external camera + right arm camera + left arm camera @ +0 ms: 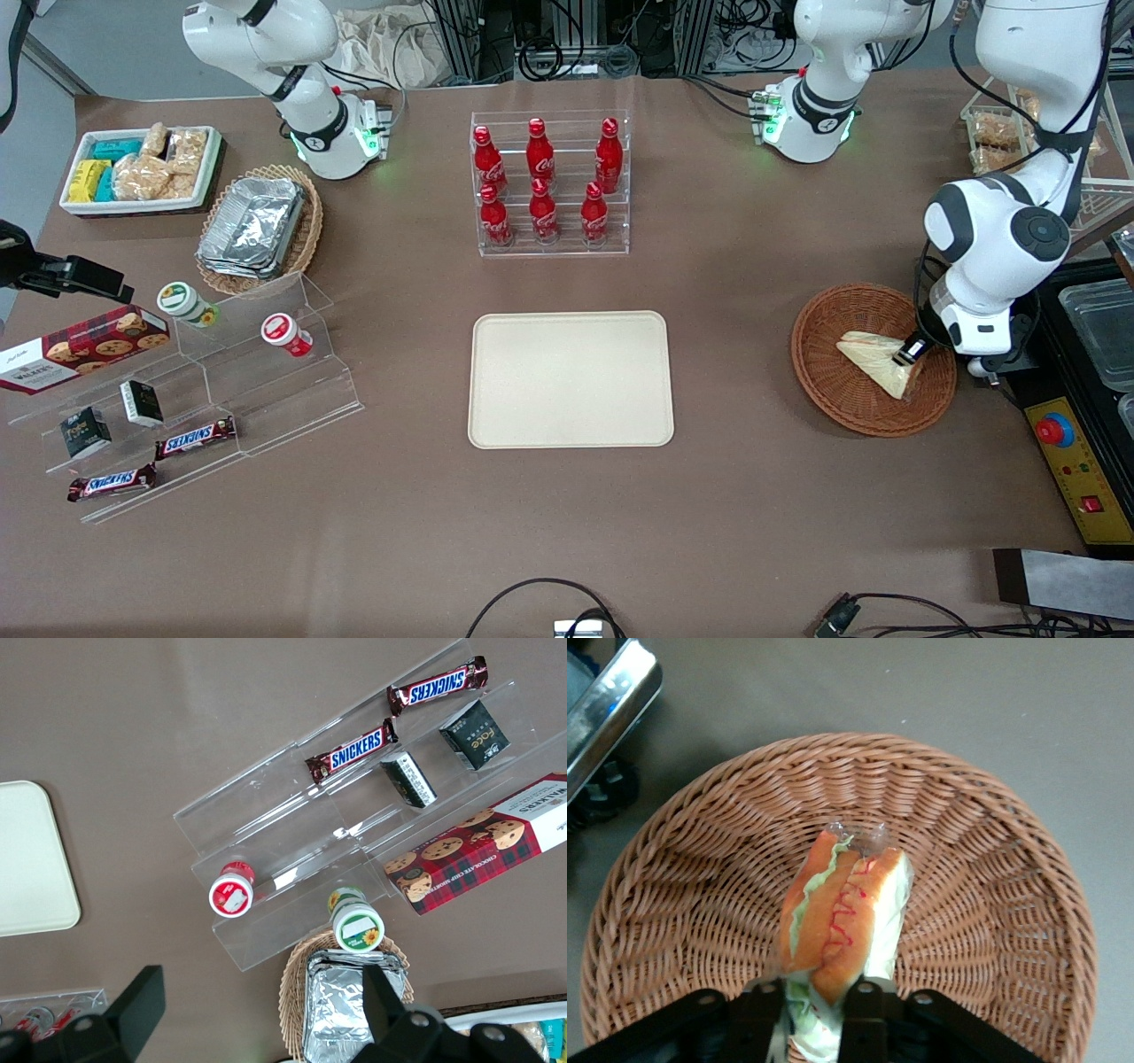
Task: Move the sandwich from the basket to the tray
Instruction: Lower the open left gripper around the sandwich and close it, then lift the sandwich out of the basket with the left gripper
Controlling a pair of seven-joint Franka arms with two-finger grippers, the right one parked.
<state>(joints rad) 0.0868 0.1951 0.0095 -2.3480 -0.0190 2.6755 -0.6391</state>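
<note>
Nearest me in the front view, two Snickers bars (197, 436) sit lower left on the clear stepped stand (266, 390), and the bare tray (570, 378) lies dead centre. Centre right, the gripper (910, 352) is down in the basket (828, 390), fingers (864, 1014) clamped on the one sandwich (873, 359). Up top, six cola bottles (542, 180) fill a clear rack.

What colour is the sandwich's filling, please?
Orange-red and green, clearest in the left wrist view: sandwich, at the gripper.
</note>
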